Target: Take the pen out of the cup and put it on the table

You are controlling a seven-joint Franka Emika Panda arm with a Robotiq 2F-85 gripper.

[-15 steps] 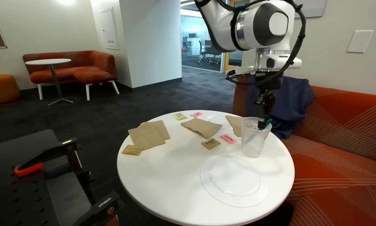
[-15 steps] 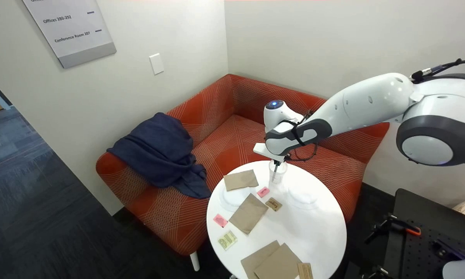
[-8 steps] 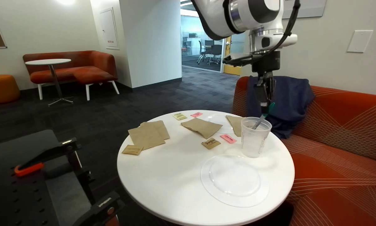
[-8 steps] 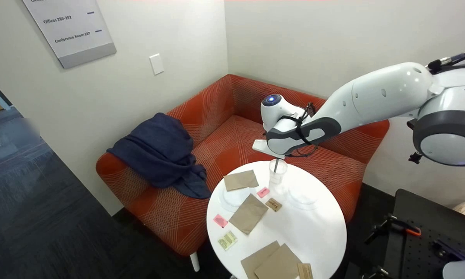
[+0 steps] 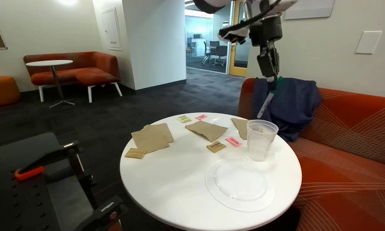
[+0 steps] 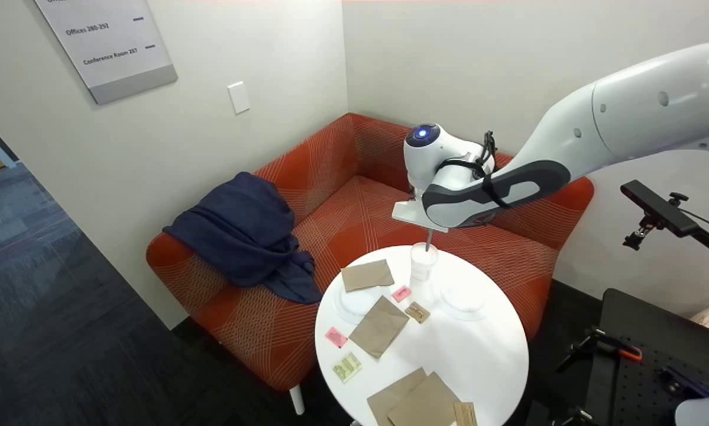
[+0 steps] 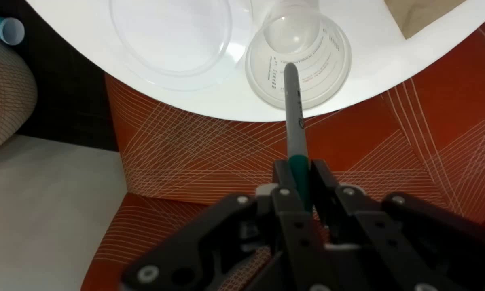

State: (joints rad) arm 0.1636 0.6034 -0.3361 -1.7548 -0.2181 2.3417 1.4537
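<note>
My gripper [image 5: 272, 84] is shut on the pen [image 5: 265, 105], a grey stick with a green end. It grips the green end, and the grey tip points down, slightly tilted. The clear cup [image 5: 260, 144] stands upright on the white round table [image 5: 176, 186]. In an exterior view the pen's tip shows above the cup's rim. In another exterior view the pen [image 6: 429, 240] overlaps the cup [image 6: 422, 269]. In the wrist view the gripper [image 7: 300, 165] holds the pen [image 7: 295, 121], its tip in front of the cup [image 7: 327, 72]. The green end is partly hidden between the fingers.
A clear round plate [image 5: 211, 189] lies beside the cup. Brown napkins [image 5: 206, 130], a sugar packet [image 5: 216, 146] and a pink packet [image 5: 233, 141] lie on the table. An orange couch [image 5: 346, 154] with a dark blue cloth [image 5: 295, 99] stands behind.
My gripper has risen with the pen. The pen's grey end was inside the cup before and is now above the rim. The cup has stayed in place.
</note>
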